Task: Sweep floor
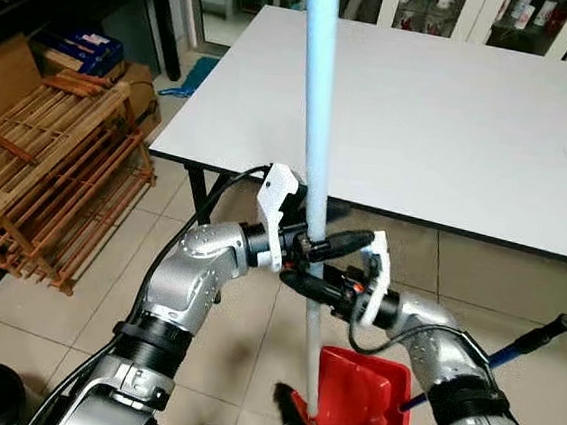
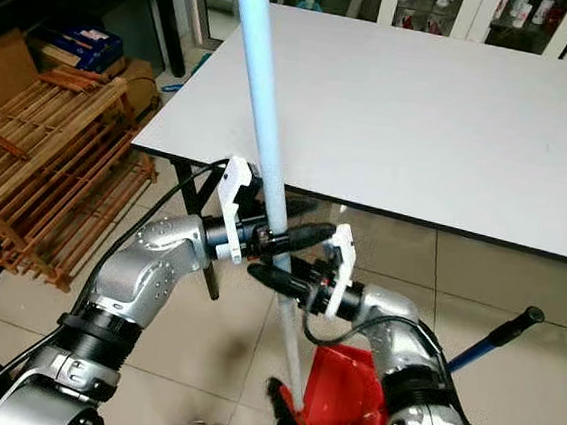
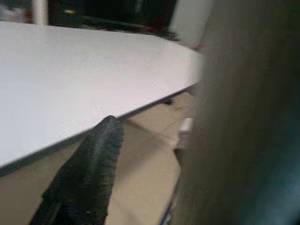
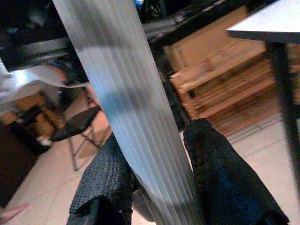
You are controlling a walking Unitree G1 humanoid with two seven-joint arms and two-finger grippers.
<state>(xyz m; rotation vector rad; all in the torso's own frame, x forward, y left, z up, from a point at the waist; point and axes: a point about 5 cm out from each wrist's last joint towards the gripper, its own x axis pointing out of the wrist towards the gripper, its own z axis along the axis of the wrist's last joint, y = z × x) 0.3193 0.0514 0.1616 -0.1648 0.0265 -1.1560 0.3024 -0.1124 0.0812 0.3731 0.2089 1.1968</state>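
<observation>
Both grippers on the pale blue broom pole, upright, just near of the white table edge. Left gripper clamped on pole from the left, fingers closed round it. Right gripper just below, fingers pinching either side of the ribbed pole. Broom bristles down by the red dustpan on tile floor. Wooden rack far left.

Table ahead, wooden racks leftward

A pale blue ribbed broom pole stands before a plain white table top; red plastic dustpan, beige floor tiles.
</observation>
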